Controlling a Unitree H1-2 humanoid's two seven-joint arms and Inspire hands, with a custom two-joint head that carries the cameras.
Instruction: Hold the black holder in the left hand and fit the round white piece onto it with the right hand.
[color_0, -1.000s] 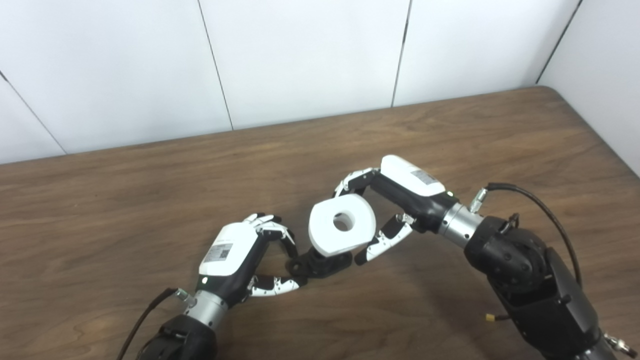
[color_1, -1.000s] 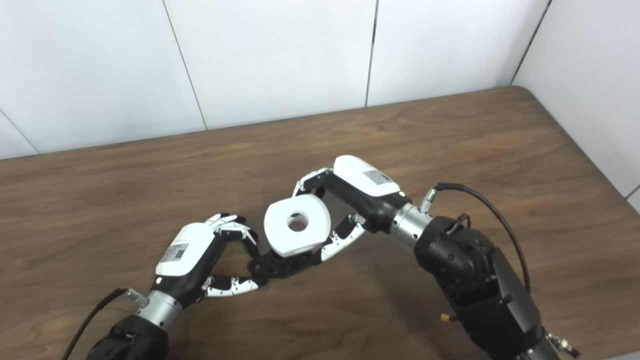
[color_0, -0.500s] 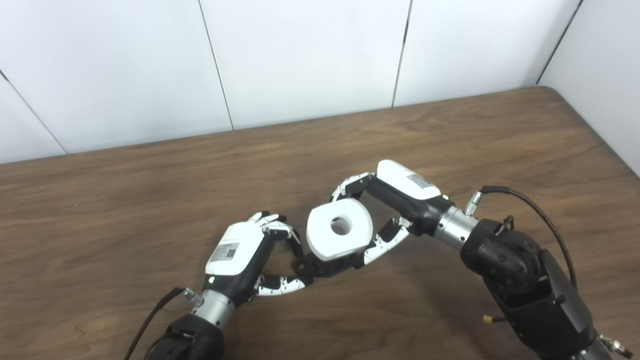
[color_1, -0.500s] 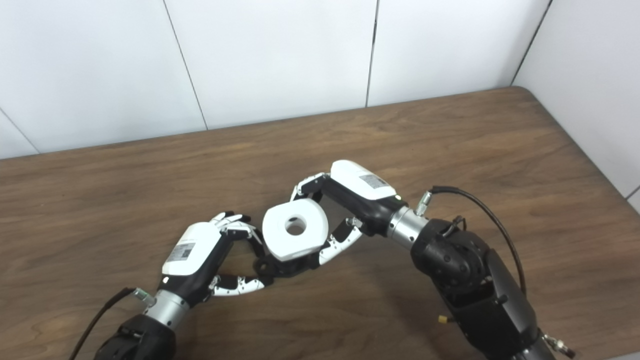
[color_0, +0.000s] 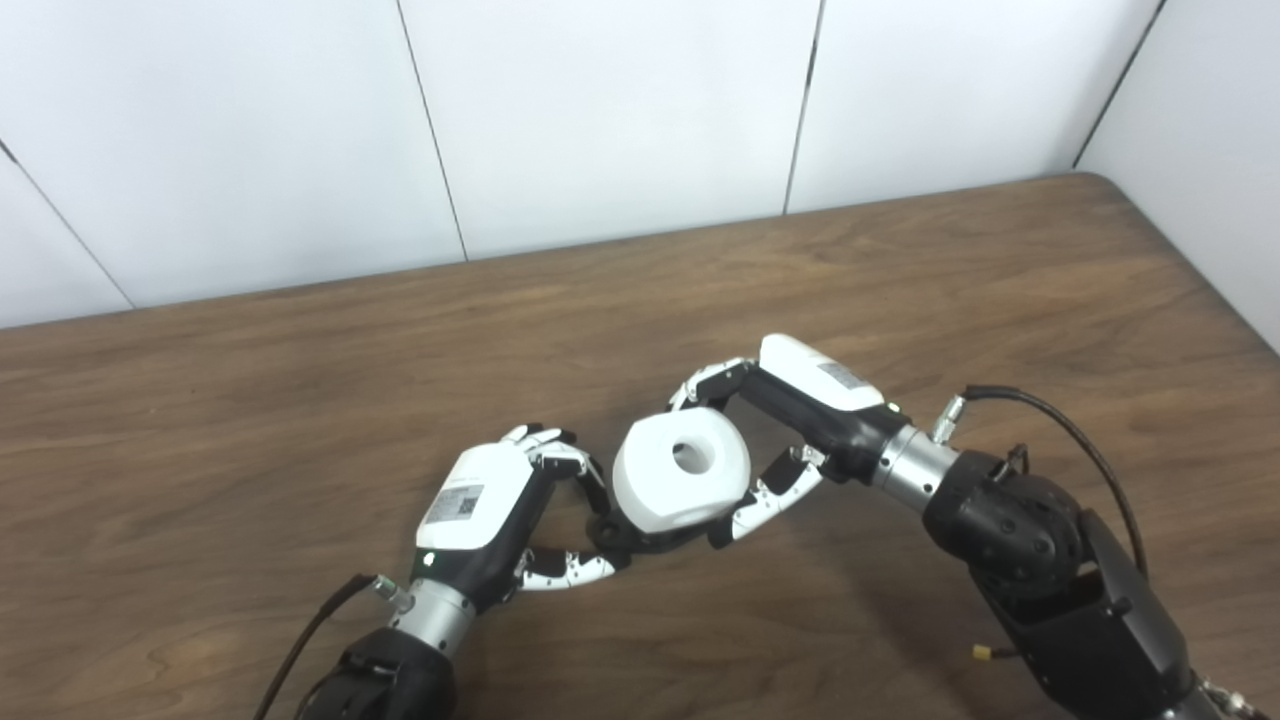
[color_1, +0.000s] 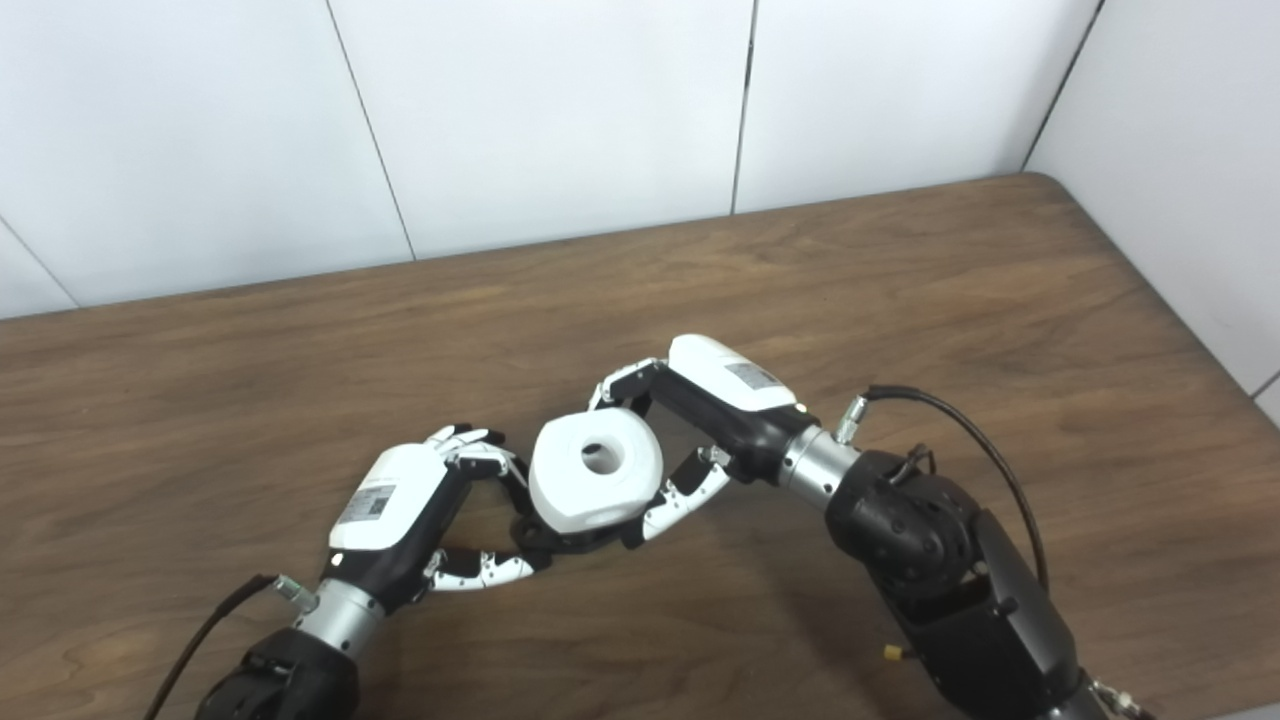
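- White round piece (color_0: 680, 475), with a hole in its middle, is held just above the brown table (color_0: 300, 400), near the front middle.
- It is gripped by the right hand (color_0: 790, 425), fingers behind it and thumb in front.
- It sits on top of the black holder (color_1: 560, 542), mostly hiding it.
- The holder is pinched at its left end by the left hand (color_0: 500, 510).

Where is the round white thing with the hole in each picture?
Left eye view: the round white piece is just right of centre, low, between both hands.
Right eye view: it sits slightly left of centre, low.
Shared landmark: the black holder directly beneath it in both.
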